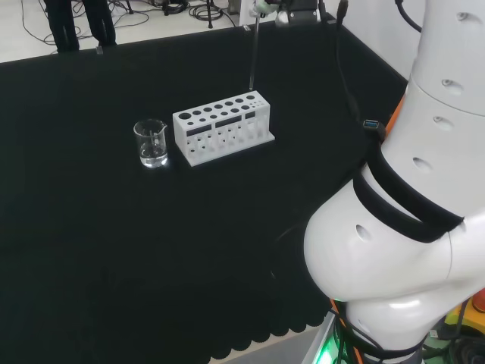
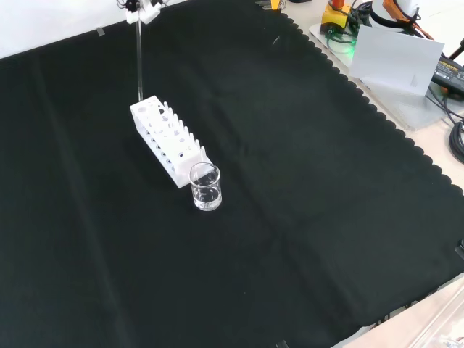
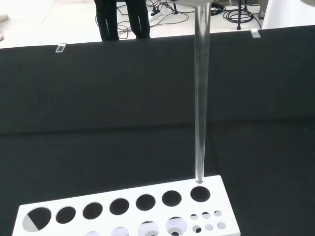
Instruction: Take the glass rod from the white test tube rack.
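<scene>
Black cloth covers the desk [image 2: 304,217], and nearest the front view's camera, around the frame's middle, stands a small clear beaker [image 2: 206,187], just beside the near end of the white test tube rack [image 2: 165,135]. Above the rack's far end, toward the upper left of that frame, the glass rod [image 2: 139,61] hangs upright, its lower tip just clear of the end hole, as the wrist view shows. At the very top of the frame the hand [image 2: 142,9] has its fingers pinched on the rod's upper end. The rod looks thin, stiff, smooth and brittle, so it could slip or snap; I judge that the grip belongs near the top, with the lift kept straight.
</scene>
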